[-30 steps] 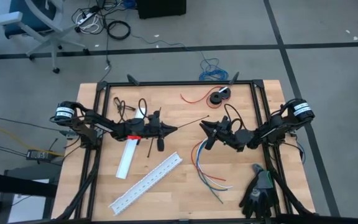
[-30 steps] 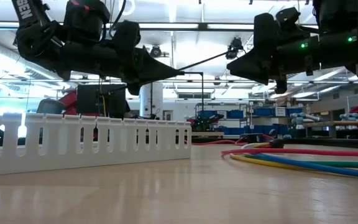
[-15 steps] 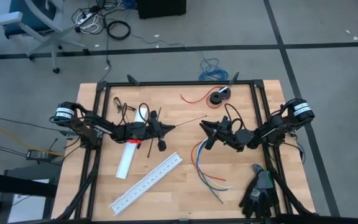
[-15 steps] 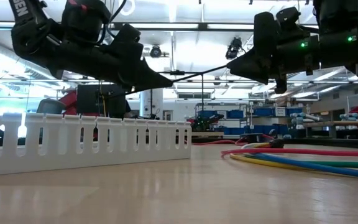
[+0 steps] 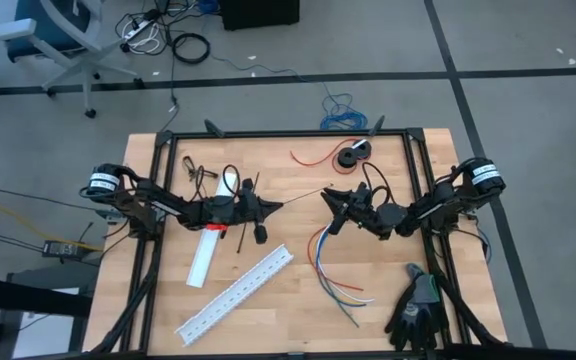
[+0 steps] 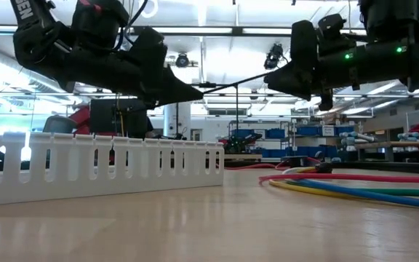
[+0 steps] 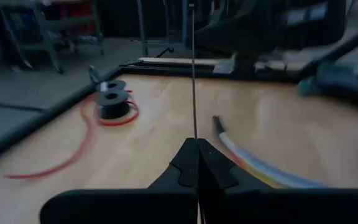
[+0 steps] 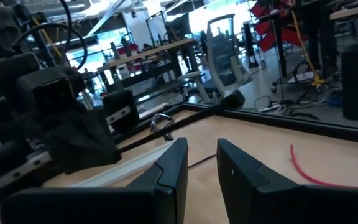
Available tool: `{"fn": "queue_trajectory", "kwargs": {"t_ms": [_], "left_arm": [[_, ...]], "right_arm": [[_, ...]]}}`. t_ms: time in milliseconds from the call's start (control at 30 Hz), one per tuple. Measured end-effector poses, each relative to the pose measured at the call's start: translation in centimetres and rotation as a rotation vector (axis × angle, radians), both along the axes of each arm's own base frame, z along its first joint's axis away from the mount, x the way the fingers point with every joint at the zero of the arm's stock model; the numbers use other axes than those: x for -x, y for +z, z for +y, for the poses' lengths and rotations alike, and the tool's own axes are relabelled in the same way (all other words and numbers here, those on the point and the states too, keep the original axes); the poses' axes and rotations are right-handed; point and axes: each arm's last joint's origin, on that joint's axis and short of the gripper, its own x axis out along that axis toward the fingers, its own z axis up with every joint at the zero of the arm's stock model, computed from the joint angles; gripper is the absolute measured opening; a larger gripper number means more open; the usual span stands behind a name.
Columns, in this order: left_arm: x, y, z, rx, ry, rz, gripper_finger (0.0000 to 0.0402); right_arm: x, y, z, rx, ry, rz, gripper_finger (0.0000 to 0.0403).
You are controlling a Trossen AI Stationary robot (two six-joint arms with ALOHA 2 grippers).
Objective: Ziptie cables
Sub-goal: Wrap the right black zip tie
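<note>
Here, left gripper [image 5: 280, 205] pinching black zip tie [image 5: 303, 196], offering tip toward 3 o'clock; right gripper [image 5: 326, 197] waiting, fingers apart. Next: closing on tip above cables [image 5: 330, 272].

**Wooden table and its load**

Table [image 5: 288, 300], black-framed. Cables [image 5: 330, 268] at 4 o'clock; gloves [image 5: 415, 308] at 5; slotted white duct [image 5: 236, 293] at 7; white strip [image 5: 205, 255] at 9; red wire [image 5: 313, 157] and spool [image 5: 354, 154] at 12.
</note>
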Motion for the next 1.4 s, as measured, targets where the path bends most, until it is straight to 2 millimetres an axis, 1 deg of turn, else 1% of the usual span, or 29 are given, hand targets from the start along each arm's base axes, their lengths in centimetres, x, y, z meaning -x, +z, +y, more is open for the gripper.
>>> {"fn": "queue_trajectory", "kwargs": {"t_ms": [233, 333, 433, 567, 700, 833, 933, 1233, 1400], "left_arm": [[0.4, 0.4, 0.4, 0.165, -0.076, -0.124, 0.0001], [0.5, 0.2, 0.9, 0.253, -0.084, -0.131, 0.0001], [0.5, 0.3, 0.9, 0.312, -0.116, -0.144, 0.0001], [0.5, 0.4, 1.3, 0.413, -0.102, -0.173, 0.0001], [0.5, 0.4, 1.6, 0.508, -0.08, -0.196, 0.0001], [0.5, 0.4, 1.8, 0.533, -0.074, -0.21, 0.0001], [0.5, 0.6, 1.8, 0.533, -0.079, -0.225, 0.0001], [0.5, 0.6, 1.8, 0.536, -0.08, -0.232, 0.0001], [0.5, 0.6, 1.8, 0.537, -0.079, -0.232, 0.0001]], "right_arm": [[-0.2, -0.2, -0.6, -0.046, 0.029, -0.017, 0.0075], [-0.2, 0.1, -0.6, -0.045, 0.074, -0.046, 0.0075], [-0.3, 0.3, -0.9, -0.045, 0.08, -0.067, 0.0075], [-0.4, 0.7, -1.3, -0.05, 0.135, -0.118, 0.0075], [-0.4, 0.9, -2.0, -0.087, 0.125, -0.159, 0.0075], [-0.4, 0.9, -2.4, -0.113, 0.157, -0.181, 0.0075], [-0.5, 0.9, -2.7, -0.12, 0.147, -0.186, 0.0078], [-0.4, 1.1, -3.9, -0.16, 0.123, -0.23, 0.0115], [-0.4, 1.4, -4.4, -0.147, 0.154, -0.264, 0.0123]]}}
